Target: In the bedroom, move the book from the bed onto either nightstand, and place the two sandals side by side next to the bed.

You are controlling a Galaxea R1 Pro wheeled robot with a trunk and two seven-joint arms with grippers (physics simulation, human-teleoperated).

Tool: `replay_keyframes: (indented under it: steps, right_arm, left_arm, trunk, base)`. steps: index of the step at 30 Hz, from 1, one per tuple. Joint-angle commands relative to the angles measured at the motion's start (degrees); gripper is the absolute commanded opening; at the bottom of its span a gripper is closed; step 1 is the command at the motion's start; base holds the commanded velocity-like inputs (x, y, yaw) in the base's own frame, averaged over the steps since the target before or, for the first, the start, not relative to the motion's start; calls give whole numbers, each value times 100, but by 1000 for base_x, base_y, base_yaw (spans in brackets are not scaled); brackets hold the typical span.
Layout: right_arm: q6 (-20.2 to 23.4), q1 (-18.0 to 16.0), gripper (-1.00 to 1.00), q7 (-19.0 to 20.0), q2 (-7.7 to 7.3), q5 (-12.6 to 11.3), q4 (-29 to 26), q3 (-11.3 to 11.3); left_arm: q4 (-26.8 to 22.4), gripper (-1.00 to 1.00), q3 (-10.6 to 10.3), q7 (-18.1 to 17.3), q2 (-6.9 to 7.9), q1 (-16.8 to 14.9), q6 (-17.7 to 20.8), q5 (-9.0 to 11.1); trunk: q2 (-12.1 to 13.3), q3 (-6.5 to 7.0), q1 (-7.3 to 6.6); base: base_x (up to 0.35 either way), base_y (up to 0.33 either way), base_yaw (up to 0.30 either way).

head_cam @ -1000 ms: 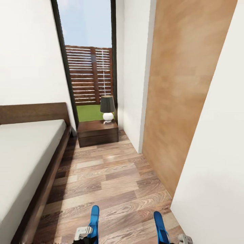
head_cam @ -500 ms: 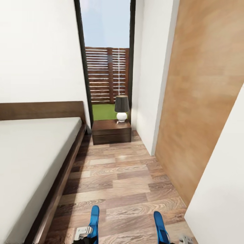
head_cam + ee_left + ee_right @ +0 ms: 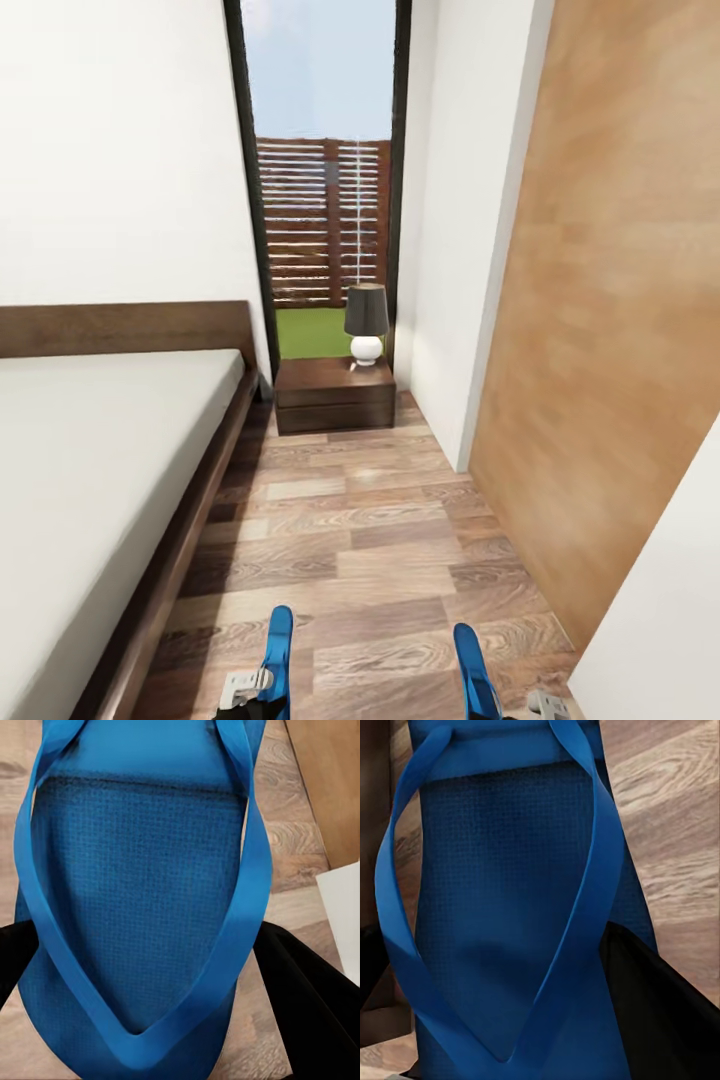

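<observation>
I hold one bright blue sandal in each hand. The left sandal (image 3: 279, 655) and the right sandal (image 3: 468, 668) stick up at the bottom of the head view. Black fingers (image 3: 306, 994) flank the left sandal (image 3: 139, 870), with my left gripper (image 3: 146, 975) shut on it. My right gripper (image 3: 510, 990) is likewise shut on the right sandal (image 3: 510, 885). The bed (image 3: 90, 470), with its pale bare mattress, runs along the left. A dark wooden nightstand (image 3: 335, 395) stands beyond it under the window. The book is out of view.
A black-shaded lamp (image 3: 366, 322) with a white base stands on the nightstand. A wood-plank floor strip (image 3: 360, 530) runs between the bed frame and a light wooden panel (image 3: 600, 330) on the right. A white wall (image 3: 660, 620) closes in at the near right.
The camera has swung left and edged forward, so more of the bed shows and the nightstand sits further right. Both sandals stay in my grippers as before.
</observation>
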Motion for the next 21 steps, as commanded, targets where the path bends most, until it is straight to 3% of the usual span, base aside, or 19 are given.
replay_keyframes:
  steps: [1,21]
  right_arm:
    - [12,-4,-100,17,-1,-24,3,-9]
    - [12,-3,-100,17,-1,-24,3,-7]
  left_arm:
    - [8,-100,37,-32,-2,-5,-4,0]
    - [8,-100,34,-31,-2,-5,-4,0]
  trunk:
    - [-2,-6,3]
    - [-2,-6,3]
  base:
    - [316,0,0]
    - [317,0,0]
